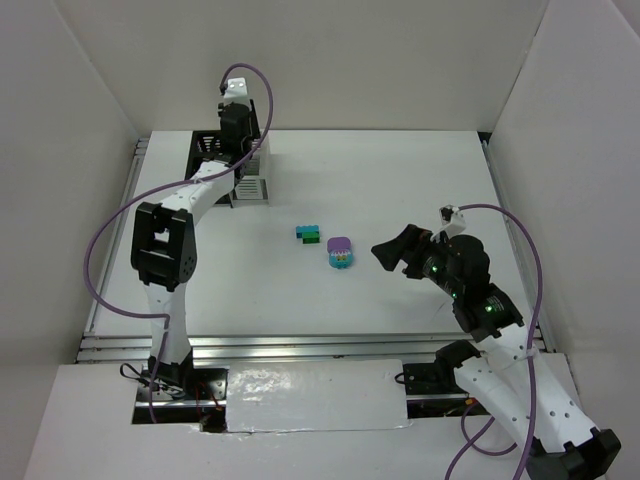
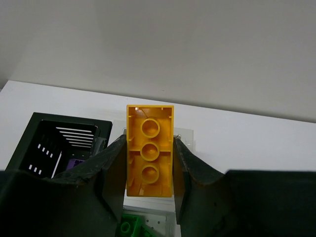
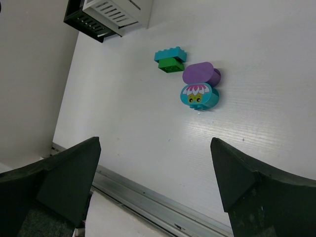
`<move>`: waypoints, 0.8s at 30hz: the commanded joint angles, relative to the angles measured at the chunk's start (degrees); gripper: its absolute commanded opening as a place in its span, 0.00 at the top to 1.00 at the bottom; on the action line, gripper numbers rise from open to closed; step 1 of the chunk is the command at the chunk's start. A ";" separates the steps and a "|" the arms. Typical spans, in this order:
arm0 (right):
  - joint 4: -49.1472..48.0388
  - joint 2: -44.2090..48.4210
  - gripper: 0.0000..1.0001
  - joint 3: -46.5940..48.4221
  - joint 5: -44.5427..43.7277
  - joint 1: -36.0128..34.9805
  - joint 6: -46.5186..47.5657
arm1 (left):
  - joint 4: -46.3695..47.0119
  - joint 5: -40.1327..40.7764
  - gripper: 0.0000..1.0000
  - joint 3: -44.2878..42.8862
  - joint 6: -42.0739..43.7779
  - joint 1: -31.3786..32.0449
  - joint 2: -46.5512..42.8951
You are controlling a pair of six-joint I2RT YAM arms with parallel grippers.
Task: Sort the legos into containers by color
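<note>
Left wrist view: left jaws grip a yellow brick [image 2: 149,148] upright, apparently above the white bin [image 1: 252,187], with the black bin [image 2: 34,133] at 8 o'clock. The step is placing; next, the jaws must part. Right jaws gape wide, empty; loose legos [image 3: 170,59] lie on the counter [image 3: 247,148] at 12 o'clock.

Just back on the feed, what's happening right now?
The left arm holds a yellow brick in its shut jaws above the bins at the far left. The right arm hovers, jaws open, beside two pieces on the table: a teal-and-green brick stack and a purple-and-teal piece.
</note>
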State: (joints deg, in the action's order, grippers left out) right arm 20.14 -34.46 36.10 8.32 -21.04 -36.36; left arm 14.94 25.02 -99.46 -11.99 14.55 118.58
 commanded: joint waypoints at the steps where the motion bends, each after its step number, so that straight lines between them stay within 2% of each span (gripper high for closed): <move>1: -0.54 0.62 0.00 0.29 -0.67 0.30 0.24 | 3.16 -0.84 1.00 -1.09 1.18 -0.22 -1.95; 24: -1.07 0.80 0.00 -0.15 -0.50 0.30 -0.47 | 3.87 1.44 1.00 1.81 1.44 -0.22 -5.03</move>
State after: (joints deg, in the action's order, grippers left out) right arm 20.23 -34.28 36.07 8.14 -21.04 -36.56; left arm 15.07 25.54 -98.08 -11.90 14.55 117.56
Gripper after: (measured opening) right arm 0.996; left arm 0.480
